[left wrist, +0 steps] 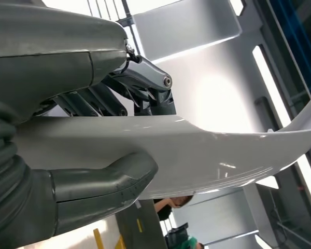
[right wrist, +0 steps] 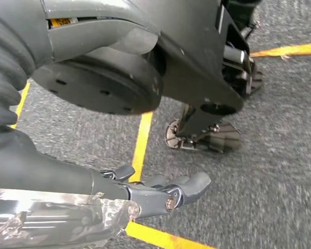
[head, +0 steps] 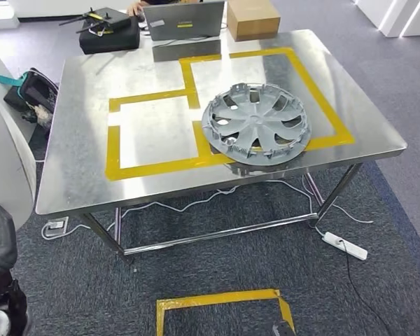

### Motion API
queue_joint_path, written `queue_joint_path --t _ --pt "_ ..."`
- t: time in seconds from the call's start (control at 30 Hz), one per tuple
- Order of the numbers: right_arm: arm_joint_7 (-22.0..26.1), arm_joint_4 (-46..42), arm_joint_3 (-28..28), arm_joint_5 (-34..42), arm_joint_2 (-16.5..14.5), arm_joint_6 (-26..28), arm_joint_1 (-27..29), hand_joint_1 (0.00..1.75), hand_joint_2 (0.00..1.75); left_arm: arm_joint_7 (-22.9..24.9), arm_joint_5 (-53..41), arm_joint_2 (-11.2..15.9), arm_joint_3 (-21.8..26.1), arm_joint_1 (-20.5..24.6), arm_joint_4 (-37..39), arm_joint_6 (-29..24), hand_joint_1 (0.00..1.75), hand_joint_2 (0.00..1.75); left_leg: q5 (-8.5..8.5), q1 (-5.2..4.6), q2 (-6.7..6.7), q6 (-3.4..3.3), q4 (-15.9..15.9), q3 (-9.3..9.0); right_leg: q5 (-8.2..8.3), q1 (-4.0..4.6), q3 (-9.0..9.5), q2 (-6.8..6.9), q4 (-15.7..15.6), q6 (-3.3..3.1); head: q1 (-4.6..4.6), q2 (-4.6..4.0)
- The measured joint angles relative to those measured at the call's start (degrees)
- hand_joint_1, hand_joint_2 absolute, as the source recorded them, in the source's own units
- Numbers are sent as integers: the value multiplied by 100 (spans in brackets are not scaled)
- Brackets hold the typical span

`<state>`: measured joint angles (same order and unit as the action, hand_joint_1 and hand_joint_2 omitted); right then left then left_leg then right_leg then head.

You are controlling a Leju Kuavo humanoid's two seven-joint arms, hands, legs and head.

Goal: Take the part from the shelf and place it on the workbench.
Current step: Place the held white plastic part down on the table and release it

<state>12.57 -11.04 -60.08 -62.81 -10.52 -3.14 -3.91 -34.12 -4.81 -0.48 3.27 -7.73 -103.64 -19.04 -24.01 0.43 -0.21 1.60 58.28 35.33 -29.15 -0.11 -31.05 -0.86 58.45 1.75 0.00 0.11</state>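
My left robot hand grips the part, a glossy white panel, smooth and gently curved, thin in section. My thick grey thumb presses one face and my darker fingers close over the other. The panel is long and narrow; its long axis runs away from my palm and its far end flares to a point. In the head view the same white panel rises at my left side, standing roughly upright beside the counter's near left corner and apart from it, with my dark left robot hand below it.

The counter is a brushed-metal slab on slim steel legs, marked with rectangles of yellow tape. A grey plastic hubcap, round and spoked, lies flat on it at the near right, overlapping the tape. At the far edge sit a grey laptop, a brown cardboard box, closed, and a black case with tools lying on top.

My right robot hand hangs over grey carpet crossed by yellow floor tape; its dark fingers are stretched out nearly straight and hold nothing. A white power strip lies on the carpet under the counter's right end.
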Motion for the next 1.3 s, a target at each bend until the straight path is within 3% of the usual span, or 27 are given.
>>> queue_joint_path --t 0.07,0.13,0.23,0.27,0.3,0.33,0.4,0.47,0.57,0.63,0.67,0.73,0.77,0.8,0.83,0.9,0.97,1.03,1.13,1.17,1.23,1.27,1.3 --pt "1 0 0 0 -4 1 3 0 175 19 -1 0 -1 8 14 4 175 175 -39 9 -15 -75 -33 -17 -32 -1 22 9 -24 51 24 0" --pt "2 1 0 0 -10 1 -1 0 175 28 -4 1 1 29 19 7 175 175 -75 23 -19 -150 -45 -57 -167 -4 -68 26 214 106 51 0" --pt "-37 2 -21 87 -31 -15 2 0 175 49 -9 16 -5 100 51 20 175 175 -154 12 -12 -230 -47 -134 -593 -4 -704 38 1336 138 82 0" --pt "-67 2 -47 156 -38 -24 5 0 175 56 -9 21 -9 119 67 21 175 175 -188 7 -14 -239 -47 -174 -631 -3 -906 38 1622 136 83 0" --pt "-102 2 -82 224 -44 -34 7 0 175 57 -16 25 -13 128 78 9 175 175 -226 3 -17 -240 -47 -225 -548 -1 -1013 38 1701 131 87 0" --pt "-132 2 -120 276 -49 -44 5 0 175 45 -39 29 -15 129 84 -21 175 175 -269 3 -22 -234 -47 -290 -342 0 -1001 38 1543 121 87 0" --pt "-186 3 -178 295 -51 -60 2 0 175 -26 -142 34 -16 122 87 -135 175 175 -367 2 -27 -203 -47 -431 186 1 -735 38 801 97 87 0" --pt "-212 3 -195 228 -48 -68 -3 0 175 -120 -234 38 -16 107 84 -233 175 175 -445 -12 -34 -149 -41 -509 408 8 -480 34 238 66 81 0" --pt "-176 2 -195 81 -7 -41 -13 0 175 -206 -188 37 -42 91 75 -202 175 175 -483 -14 -39 -78 -74 -529 356 17 -413 31 128 -8 56 1" --pt "-132 1 -192 20 35 -23 -21 0 175 -242 -133 30 -89 112 69 -160 175 175 -582 -8 -32 -21 81 -466 335 -6 -357 30 81 -74 36 1" --pt "-118 0 -190 4 54 -19 -31 0 175 -254 -119 28 -111 125 65 -151 175 175 -693 -4 -28 8 330 -338 323 -22 -319 31 58 -106 25 1" --pt "-100 0 -189 -8 85 -7 -52 0 175 -260 -106 22 -138 137 66 -138 175 175 -944 6 -25 43 1068 107 282 -25 -270 31 50 -148 10 0" --pt "-63 -1 -188 -11 97 18 -58 0 175 -261 -104 21 -149 140 70 -116 175 175 -989 12 -24 52 1381 338 258 -25 -244 29 50 -155 11 0" --pt "5 -1 -187 -13 113 51 -64 0 175 -263 -102 19 -163 152 80 -87 175 175 -925 15 -24 55 1522 492 229 -26 -212 26 50 -154 9 0" --pt "106 -1 -187 -8 128 91 -73 0 175 -266 -98 18 -186 184 100 -48 175 175 -746 17 -23 53 1456 542 199 -29 -170 22 50 -145 8 0" --pt "380 -6 -186 34 171 154 -134 0 175 -270 -69 17 -264 330 201 50 175 175 -204 20 -16 40 825 370 130 -37 -76 17 49 -108 6 0" --pt "608 -19 -185 88 223 193 -254 0 175 -267 -40 11 -377 561 397 153 175 175 57 13 -7 19 196 118 52 -20 -44 11 59 -44 7 0" --pt "660 -32 -184 126 266 233 -361 0 175 -266 -35 -5 -491 789 611 214 175 175 2 -3 -14 -30 12 30 3 -2 -45 11 35 23 15 0" --pt "480 -43 -184 208 305 269 -374 0 175 -267 -35 -17 -597 1004 837 229 175 175 -33 21 -29 -139 -16 -11 -84 -9 -47 29 122 117 39 0" --pt "408 -44 -186 234 311 270 -340 0 175 -267 -35 -17 -614 1038 887 227 175 175 -44 31 -29 -173 -25 -33 -188 -10 -157 34 345 141 56 0" --pt "276 -44 -197 279 313 267 -230 0 175 -262 -44 -14 -649 1067 957 224 175 175 -90 22 -28 -221 -24 -65 -469 -13 -587 39 1067 169 88 0" --pt "196 -43 -207 302 310 263 -170 0 175 -253 -57 -12 -669 1069 987 223 175 175 -117 15 -32 -234 -23 -86 -557 -13 -822 39 1408 173 93 0" --pt "110 -42 -220 321 302 255 -115 0 175 -234 -81 -11 -690 1069 1013 231 175 175 -149 9 -37 -238 -22 -117 -542 -13 -985 39 1589 172 96 0"
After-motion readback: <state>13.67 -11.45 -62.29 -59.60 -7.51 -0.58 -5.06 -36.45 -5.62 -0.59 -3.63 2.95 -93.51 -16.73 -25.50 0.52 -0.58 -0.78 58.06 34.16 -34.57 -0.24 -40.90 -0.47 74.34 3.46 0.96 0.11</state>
